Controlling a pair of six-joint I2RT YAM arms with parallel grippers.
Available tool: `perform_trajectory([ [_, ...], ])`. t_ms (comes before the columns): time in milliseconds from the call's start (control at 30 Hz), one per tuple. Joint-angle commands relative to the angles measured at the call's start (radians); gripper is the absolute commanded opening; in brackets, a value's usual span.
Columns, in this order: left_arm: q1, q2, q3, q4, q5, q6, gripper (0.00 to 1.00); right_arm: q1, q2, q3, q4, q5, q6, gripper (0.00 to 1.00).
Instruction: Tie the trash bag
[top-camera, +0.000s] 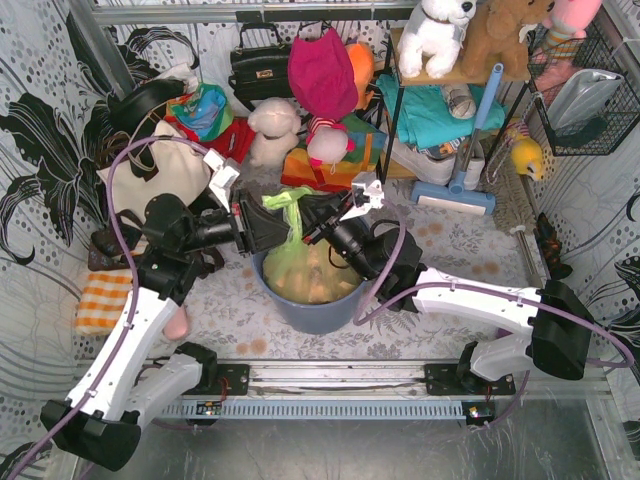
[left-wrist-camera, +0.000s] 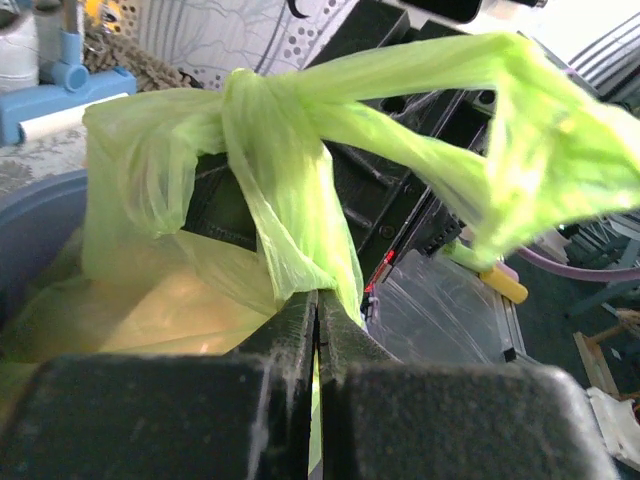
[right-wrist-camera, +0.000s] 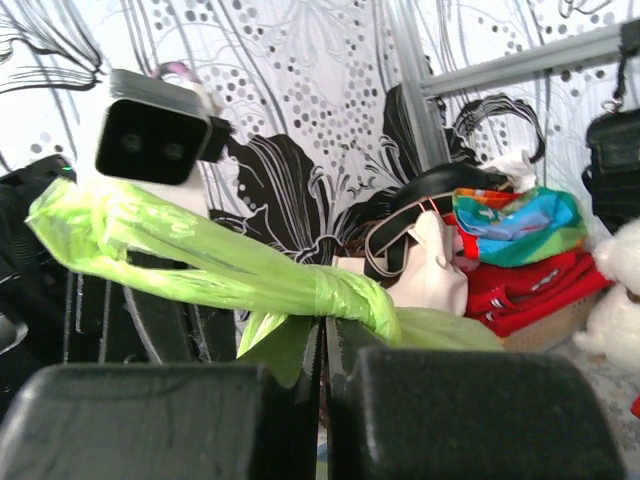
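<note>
The trash bag (top-camera: 300, 268), thin light-green plastic with tan paper showing through, sits in the blue-grey round bin (top-camera: 300, 312) at the table's middle. Its top is gathered into a knot (top-camera: 290, 201) above the bin, with twisted strands running off it. My left gripper (top-camera: 268, 232) reaches in from the left. In the left wrist view the left gripper (left-wrist-camera: 318, 300) is shut on a green strand just below the knot (left-wrist-camera: 255, 100). From the right comes my right gripper (top-camera: 312, 234). The right wrist view shows the right gripper (right-wrist-camera: 325, 335) shut on green film directly under the knot (right-wrist-camera: 350, 290).
A cream tote bag (top-camera: 150, 178) lies behind the left arm, and an orange checked cloth (top-camera: 102, 300) at the left edge. Plush toys (top-camera: 275, 130), a black handbag (top-camera: 258, 65) and clothes crowd the back. A blue-handled roller (top-camera: 455, 192) leans by the shelf rack (top-camera: 395, 110).
</note>
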Motion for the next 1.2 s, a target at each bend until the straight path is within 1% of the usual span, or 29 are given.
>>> perform_trajectory([
  [0,-0.041,-0.014,-0.029,0.038,0.029,-0.006,0.07,-0.002,0.003,-0.018,0.136,-0.109,-0.074,0.00],
  [267,-0.062,-0.014,-0.025,-0.082,-0.012,0.089,0.08,-0.007,-0.018,-0.065,0.213,-0.188,-0.132,0.00],
  [333,-0.062,-0.018,-0.002,-0.135,-0.043,0.127,0.13,-0.009,-0.024,-0.078,0.232,-0.207,-0.133,0.00],
  [367,-0.062,-0.018,0.011,-0.161,-0.060,0.145,0.20,-0.010,-0.027,-0.083,0.235,-0.214,-0.130,0.00],
  [400,-0.062,-0.020,0.027,-0.186,-0.087,0.163,0.28,-0.010,-0.029,-0.087,0.240,-0.220,-0.132,0.00],
  [433,-0.062,-0.024,0.042,-0.212,-0.125,0.177,0.34,-0.010,-0.032,-0.090,0.245,-0.225,-0.132,0.00],
  [500,-0.062,-0.038,0.058,-0.243,-0.189,0.189,0.41,-0.011,-0.033,-0.097,0.258,-0.232,-0.130,0.00],
  [533,-0.061,-0.041,0.068,-0.263,-0.220,0.194,0.42,-0.012,-0.034,-0.098,0.265,-0.235,-0.128,0.00],
  [667,-0.061,-0.078,0.095,-0.310,-0.307,0.197,0.45,-0.015,-0.034,-0.102,0.271,-0.237,-0.121,0.00],
  [800,-0.061,-0.122,0.111,-0.371,-0.439,0.216,0.46,-0.016,-0.034,-0.102,0.269,-0.245,-0.118,0.00],
  [867,-0.062,-0.142,0.111,-0.367,-0.483,0.204,0.46,-0.016,-0.036,-0.103,0.270,-0.248,-0.115,0.00],
  [1033,-0.061,-0.154,0.144,-0.344,-0.539,0.158,0.47,-0.017,-0.037,-0.107,0.276,-0.250,-0.114,0.00],
  [1167,-0.062,-0.148,0.173,-0.339,-0.628,0.123,0.48,-0.016,-0.037,-0.107,0.281,-0.252,-0.113,0.00],
])
